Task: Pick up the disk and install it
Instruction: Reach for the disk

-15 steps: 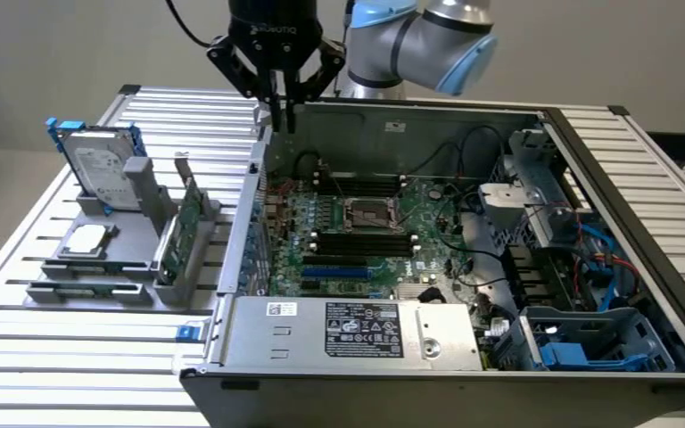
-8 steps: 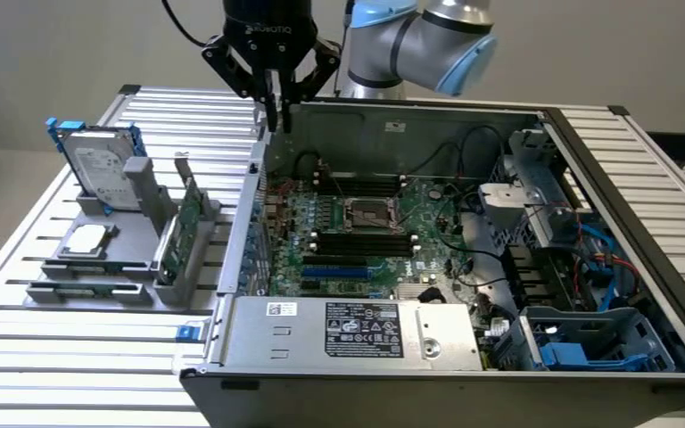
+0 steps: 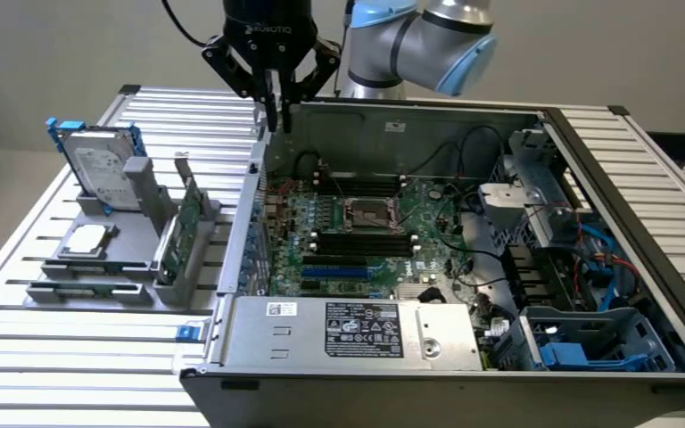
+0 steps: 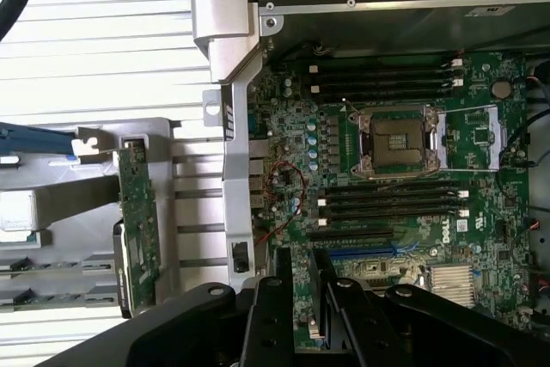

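Above computer case [image 3: 414, 125] wall, jaws narrowly parted, empty, disk [image 3: 95, 162] upright in rack [image 3: 140, 187], well apart.

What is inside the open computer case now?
A green motherboard with its CPU socket, black cables and a blue drive bay. The silver power supply hides whatever lies under it.

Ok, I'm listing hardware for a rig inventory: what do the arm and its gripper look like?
The arm is silver-grey tubing with light-blue joint caps. The gripper is black, with jointed linkages and white ROBOTIQ lettering on its body. A black cable curves beside it.
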